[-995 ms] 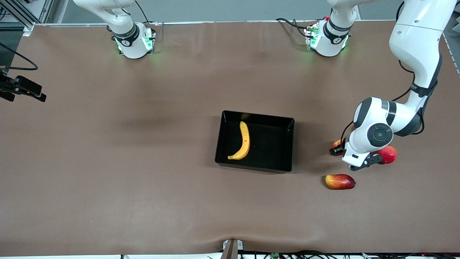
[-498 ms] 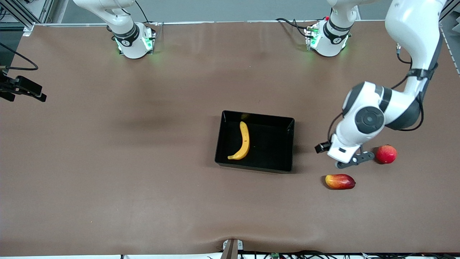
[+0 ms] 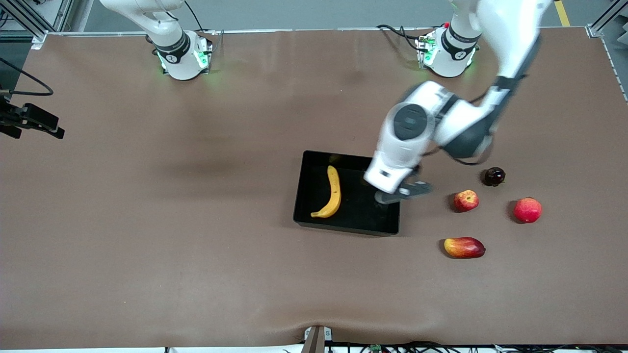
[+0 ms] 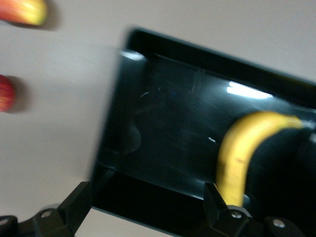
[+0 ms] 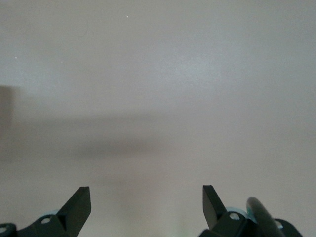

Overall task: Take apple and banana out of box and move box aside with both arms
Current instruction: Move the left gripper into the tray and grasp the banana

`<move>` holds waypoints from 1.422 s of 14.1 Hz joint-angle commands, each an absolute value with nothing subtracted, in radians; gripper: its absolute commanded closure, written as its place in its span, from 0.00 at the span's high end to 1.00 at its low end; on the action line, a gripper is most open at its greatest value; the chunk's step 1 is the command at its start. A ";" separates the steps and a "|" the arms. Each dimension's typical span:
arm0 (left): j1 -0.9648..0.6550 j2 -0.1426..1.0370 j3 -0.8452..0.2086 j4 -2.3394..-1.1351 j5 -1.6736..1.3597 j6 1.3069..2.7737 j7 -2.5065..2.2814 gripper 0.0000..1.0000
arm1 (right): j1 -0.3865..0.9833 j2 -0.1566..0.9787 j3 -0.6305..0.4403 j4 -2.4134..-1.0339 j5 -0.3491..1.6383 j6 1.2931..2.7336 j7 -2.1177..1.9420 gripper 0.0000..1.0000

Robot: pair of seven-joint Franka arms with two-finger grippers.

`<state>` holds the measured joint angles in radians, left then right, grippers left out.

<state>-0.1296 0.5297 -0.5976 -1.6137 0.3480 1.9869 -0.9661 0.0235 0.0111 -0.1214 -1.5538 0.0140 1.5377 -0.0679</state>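
Observation:
The black box (image 3: pixel 368 208) (image 4: pixel 168 118) lies mid-table with the yellow banana (image 3: pixel 332 192) (image 4: pixel 239 153) inside it. My left gripper (image 3: pixel 401 192) (image 4: pixel 146 190) hovers open and empty over the box's end toward the left arm's end of the table. The small red apple (image 3: pixel 465 200) (image 4: pixel 5 94) with a yellowish patch rests on the table beside that end of the box. In the right wrist view my right gripper (image 5: pixel 146 190) is open over bare brown table, holding nothing. It shows at the edge of the front view.
Beside the apple, toward the left arm's end, are a round red fruit (image 3: pixel 527 210) and a dark plum-like fruit (image 3: pixel 494 176). An oblong red-and-yellow fruit (image 3: pixel 464 247) (image 4: pixel 22 10) lies nearer the front camera. My right gripper (image 3: pixel 32 121) juts in at the right arm's end.
My left arm rose from beside the round red fruit and swung empty to above the box. The apple and the dark fruit it covered now show. The fruits have not moved.

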 commanded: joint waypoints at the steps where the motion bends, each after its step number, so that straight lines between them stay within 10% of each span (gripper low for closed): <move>1: -0.231 0.650 -0.589 -1.496 0.396 1.980 -0.994 1.00 | 0.009 0.023 -0.110 -1.534 0.002 1.529 -0.078 1.00; 14: -0.428 0.902 -0.433 -1.460 0.477 2.333 -1.000 1.00 | -0.014 0.135 -0.113 -1.526 -0.009 1.575 -0.077 1.00; 18: -0.469 0.925 -0.397 -1.456 0.477 2.365 -1.003 0.00 | -0.032 0.222 -0.112 -1.526 0.001 1.595 -0.074 1.00; 20: -0.466 0.902 -0.397 -1.456 0.479 2.358 -1.000 0.00 | -0.037 0.264 -0.113 -1.528 -0.009 1.658 -0.075 1.00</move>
